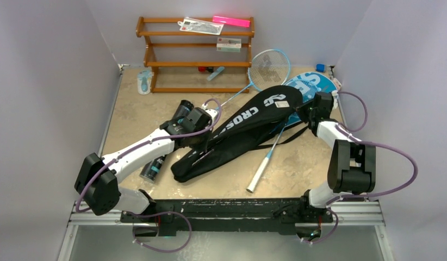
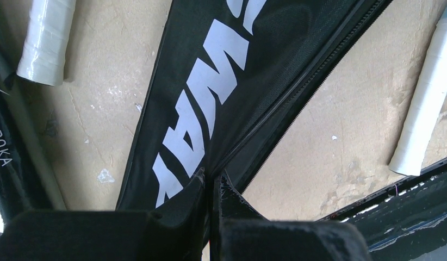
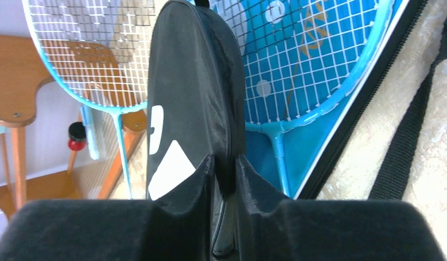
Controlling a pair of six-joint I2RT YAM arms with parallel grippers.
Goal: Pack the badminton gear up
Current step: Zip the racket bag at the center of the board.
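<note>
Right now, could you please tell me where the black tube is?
In the top view, the black tube lies at the left, partly hidden under the left arm, just left of the black cover.

CROSSWAY cover [image 1: 237, 130] centre, SPORT cover [image 1: 314, 84] behind it, tube [image 1: 154, 168] left of it, rack [image 1: 194, 54] at back

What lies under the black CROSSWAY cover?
A racket with a white grip sticks out from beneath the black cover; its light-blue head rests on the blue cover, which the black cover's wide end overlaps. Anything else beneath or inside is hidden.
</note>
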